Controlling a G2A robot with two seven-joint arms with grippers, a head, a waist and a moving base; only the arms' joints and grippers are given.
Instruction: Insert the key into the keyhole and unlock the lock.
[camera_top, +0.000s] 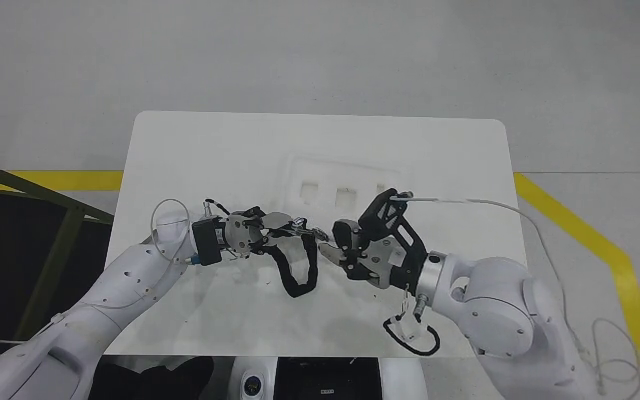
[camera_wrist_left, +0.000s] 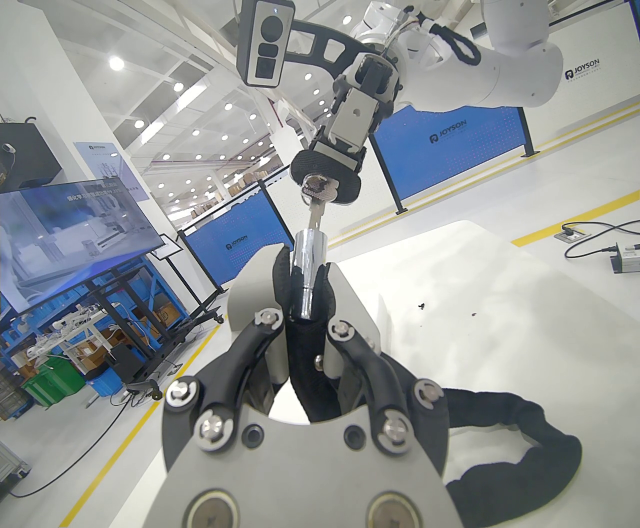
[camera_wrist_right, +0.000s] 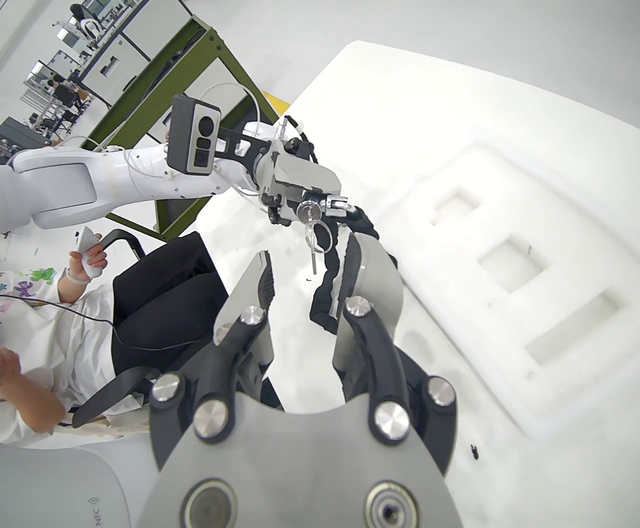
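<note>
On the left, your left gripper (camera_wrist_left: 304, 287) is clamped on the chrome cylinder lock (camera_wrist_left: 307, 250). It holds the lock up off the white table (camera_top: 200, 150) with the keyhole end turned toward the other arm. That firm hold looks meant to brace the barrel when the key is twisted. The lock's black fabric-sleeved cable (camera_top: 296, 278) hangs in a loop below and a little right of the clamp, out of the line between the two arms.

Next along, the small silver key (camera_wrist_left: 319, 189) sits with its blade in the keyhole. Some blade shows between head and barrel, so you may need to seat it further. In the right wrist view a ring with a second key dangles beneath it.

To the right, your right gripper (camera_wrist_right: 306, 247) faces the keyhole head-on with its fingers apart, holding nothing. In the left wrist view one black pad sits just behind the key head, but I cannot tell whether it touches. That square line-up suits closing on the head and rolling the wrist. Mind the dangling ring slipping between the pads.

On the far side of the table, behind the two grippers, the white foam tray with rectangular recesses (camera_top: 340, 172) lies well apart from the work.
</note>
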